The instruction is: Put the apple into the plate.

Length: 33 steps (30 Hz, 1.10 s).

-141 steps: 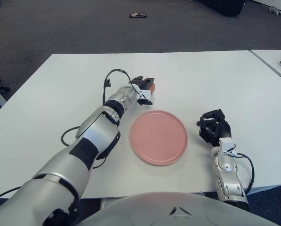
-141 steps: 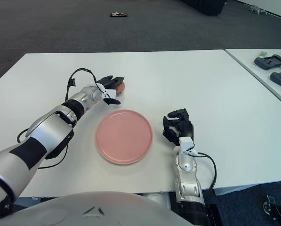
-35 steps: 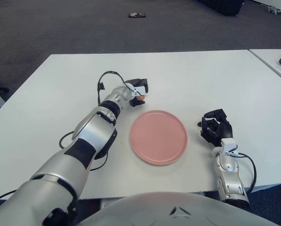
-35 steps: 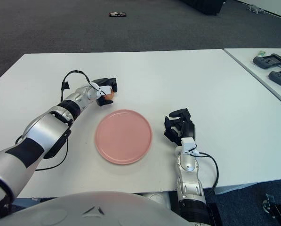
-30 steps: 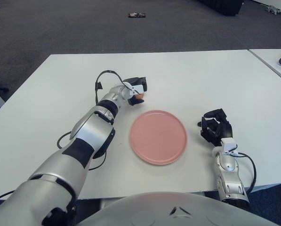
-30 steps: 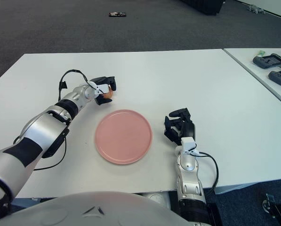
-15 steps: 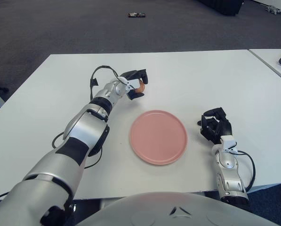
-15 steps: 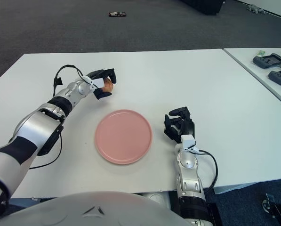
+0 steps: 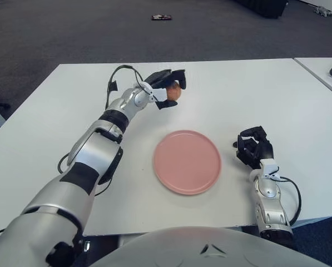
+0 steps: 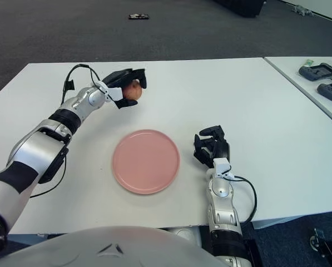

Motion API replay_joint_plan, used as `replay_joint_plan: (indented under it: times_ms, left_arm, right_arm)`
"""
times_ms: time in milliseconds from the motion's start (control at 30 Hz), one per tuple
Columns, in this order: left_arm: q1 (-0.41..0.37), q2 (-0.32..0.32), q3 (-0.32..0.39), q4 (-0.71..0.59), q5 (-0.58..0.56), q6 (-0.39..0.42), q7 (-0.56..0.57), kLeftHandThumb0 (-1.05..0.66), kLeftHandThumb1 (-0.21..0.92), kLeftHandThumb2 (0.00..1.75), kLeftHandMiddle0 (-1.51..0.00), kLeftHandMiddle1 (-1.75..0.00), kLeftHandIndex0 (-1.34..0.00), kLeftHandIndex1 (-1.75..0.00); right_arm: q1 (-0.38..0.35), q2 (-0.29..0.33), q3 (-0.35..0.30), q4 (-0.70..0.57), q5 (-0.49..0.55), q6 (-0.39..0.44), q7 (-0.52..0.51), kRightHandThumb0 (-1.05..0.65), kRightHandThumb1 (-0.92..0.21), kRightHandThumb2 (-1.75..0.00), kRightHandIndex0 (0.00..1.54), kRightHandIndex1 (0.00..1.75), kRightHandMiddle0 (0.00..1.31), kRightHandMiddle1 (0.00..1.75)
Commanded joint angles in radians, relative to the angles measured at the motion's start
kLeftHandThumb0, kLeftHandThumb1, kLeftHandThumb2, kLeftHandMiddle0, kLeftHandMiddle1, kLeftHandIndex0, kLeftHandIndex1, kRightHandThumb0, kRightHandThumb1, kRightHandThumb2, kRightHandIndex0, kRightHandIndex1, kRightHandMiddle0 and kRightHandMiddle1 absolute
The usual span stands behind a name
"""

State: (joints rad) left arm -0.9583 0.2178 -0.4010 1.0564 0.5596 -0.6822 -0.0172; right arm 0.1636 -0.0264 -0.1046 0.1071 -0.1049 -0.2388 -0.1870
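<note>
White table (image 9: 221,83); left hand (image 9: 164,89) grips apple (image 9: 173,92) beyond plate (image 9: 187,161); right hand (image 9: 253,149) curled, empty.

My left arm is stretched forward and raised, wrist bent rightward; left hand (image 9: 167,89) has its fingers (image 10: 133,74) curled around the apple (image 9: 173,92). Right hand (image 9: 253,149) shows low on my right, forearm upright, fingers curled in, holding nothing.
</note>
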Motion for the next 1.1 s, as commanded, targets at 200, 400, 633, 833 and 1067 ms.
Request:
replay_joint_plan:
  times_ms: [200, 400, 633, 833, 1067]
  left_arm:
    - [0.147, 0.028, -0.043, -0.166, -0.013, -0.131, -0.061, -0.49, 0.26, 1.38, -1.23, -1.75, -0.65, -1.75]
    - [0.253, 0.061, -0.042, -0.309, -0.094, -0.220, -0.176, -0.49, 0.26, 1.38, -1.22, -1.75, -0.65, -1.75]
    - [0.322, 0.084, -0.051, -0.427, -0.162, -0.258, -0.301, -0.49, 0.26, 1.39, -1.21, -1.75, -0.65, -1.75]
    - [0.367, 0.099, -0.088, -0.477, -0.172, -0.316, -0.364, -0.49, 0.26, 1.39, -1.18, -1.75, -0.65, -1.75]
    - [0.399, 0.109, -0.121, -0.461, -0.145, -0.358, -0.386, -0.48, 0.27, 1.37, -1.16, -1.75, -0.64, -1.75]
  right_arm:
    - [-0.019, -0.004, 0.001, 0.033, 0.005, 0.005, 0.011, -0.37, -0.73, -0.80, 0.59, 1.25, 0.31, 1.75]
    - [-0.017, 0.000, -0.002, 0.028, 0.008, 0.011, 0.013, -0.37, -0.73, -0.80, 0.59, 1.25, 0.31, 1.75]
    - [-0.012, 0.006, -0.002, 0.016, 0.006, 0.018, 0.007, -0.37, -0.73, -0.79, 0.59, 1.26, 0.30, 1.75]
    - [-0.005, 0.010, 0.000, -0.001, 0.003, 0.034, 0.003, -0.37, -0.74, -0.77, 0.58, 1.26, 0.30, 1.75]
    - [0.004, 0.016, 0.002, -0.020, 0.000, 0.047, -0.003, -0.37, -0.75, -0.76, 0.58, 1.27, 0.29, 1.75]
